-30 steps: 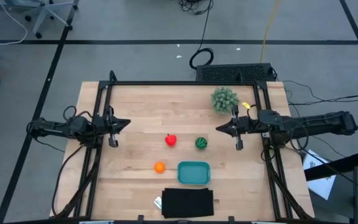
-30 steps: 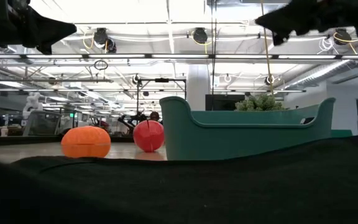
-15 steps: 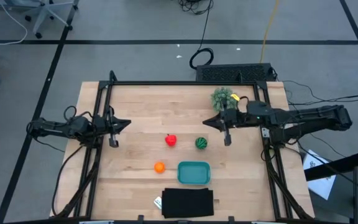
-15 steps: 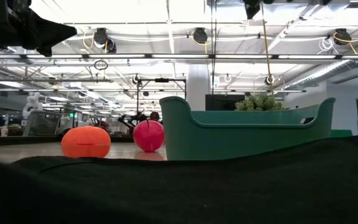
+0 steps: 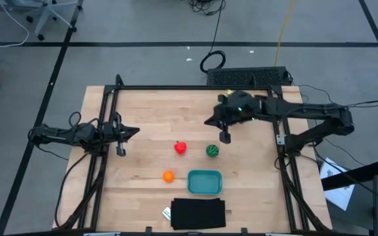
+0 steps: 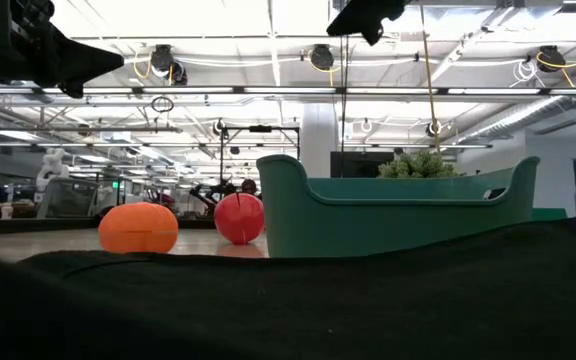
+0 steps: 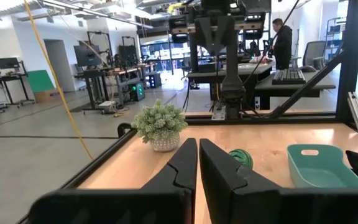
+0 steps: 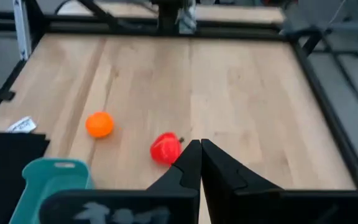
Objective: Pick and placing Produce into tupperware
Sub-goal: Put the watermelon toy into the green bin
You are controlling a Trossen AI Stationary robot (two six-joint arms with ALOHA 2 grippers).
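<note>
The red roundish item point(image 5: 180, 148), the dark green striped item point(image 5: 212, 150) and the orange ball point(image 5: 168, 176) lie on the wooden table. The teal tupperware point(image 5: 205, 181) stands empty near the front, right of the orange ball. My right gripper point(image 5: 207, 123) is shut and empty in the air, beyond the red and green items; its wrist view point(image 8: 199, 149) shows the red item point(image 8: 165, 148), the orange ball point(image 8: 99, 124) and the tupperware point(image 8: 51, 177). My left gripper point(image 5: 135, 130) waits shut and empty at the table's left point(image 7: 197, 149).
A flat black rectangle point(image 5: 199, 213) lies at the front edge, just in front of the tupperware. A pale-green bushy plant point(image 7: 160, 123) stands at the far right, largely under my right arm in the high view. A black frame point(image 5: 176, 88) runs along the table's edges.
My right gripper has swung from the table's right side toward the left and a little toward the far edge, staying shut and above the table. The produce and the tupperware have not moved.
</note>
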